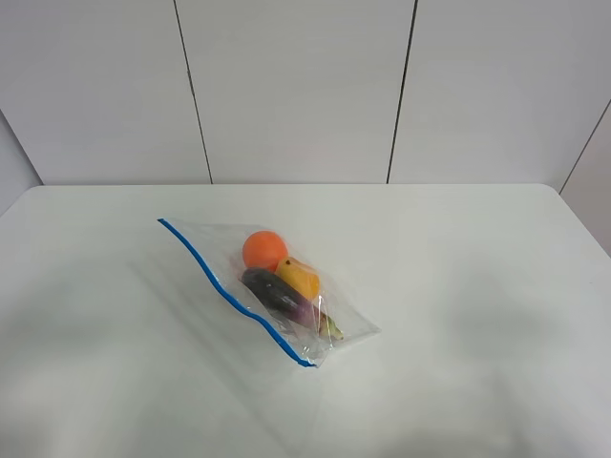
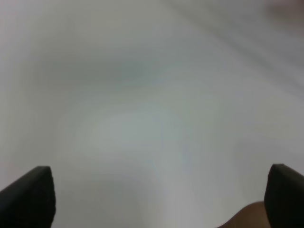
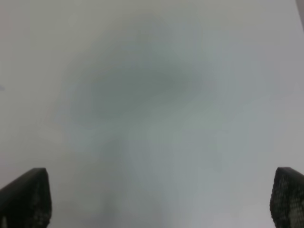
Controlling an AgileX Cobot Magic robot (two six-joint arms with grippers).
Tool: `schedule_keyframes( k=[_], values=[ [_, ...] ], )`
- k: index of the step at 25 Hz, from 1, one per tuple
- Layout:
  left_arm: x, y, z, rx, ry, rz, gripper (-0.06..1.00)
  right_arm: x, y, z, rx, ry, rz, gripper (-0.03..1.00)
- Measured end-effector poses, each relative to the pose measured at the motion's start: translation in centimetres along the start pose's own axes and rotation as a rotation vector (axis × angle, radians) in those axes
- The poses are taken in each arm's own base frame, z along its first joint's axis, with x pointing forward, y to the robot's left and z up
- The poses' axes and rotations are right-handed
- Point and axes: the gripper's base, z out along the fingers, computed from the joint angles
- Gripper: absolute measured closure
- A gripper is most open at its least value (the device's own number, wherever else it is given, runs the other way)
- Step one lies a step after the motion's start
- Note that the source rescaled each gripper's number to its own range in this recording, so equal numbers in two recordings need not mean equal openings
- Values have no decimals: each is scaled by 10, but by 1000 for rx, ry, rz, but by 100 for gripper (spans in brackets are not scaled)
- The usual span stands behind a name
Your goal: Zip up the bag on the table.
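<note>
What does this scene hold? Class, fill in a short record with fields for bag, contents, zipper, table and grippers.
bag: clear plastic bag lying flat on the table
contents: orange ball, yellow fruit, dark eggplant
zipper: blue strip along the bag's left edge
left gripper: open, over bare table
right gripper: open, over bare table

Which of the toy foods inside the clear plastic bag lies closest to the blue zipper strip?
The dark purple eggplant: it runs right beside the blue zipper strip, while the round orange ball and the yellow-orange fruit sit behind it.
</note>
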Motion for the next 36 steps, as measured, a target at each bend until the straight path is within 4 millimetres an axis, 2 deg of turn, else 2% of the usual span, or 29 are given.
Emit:
schedule_keyframes(
  k=[8,12,36],
  values=[
    [13,-2,-20,0,-152,18,-6,21,-2,-32,4,-243,22,-3],
    [19,-3,-27,-3,-210,22,-6,22,-2,-33,3,-248,23,-3],
    [19,-3,-27,-4,-210,20,-6,22,-2,-33,2,-248,23,-3]
  ],
)
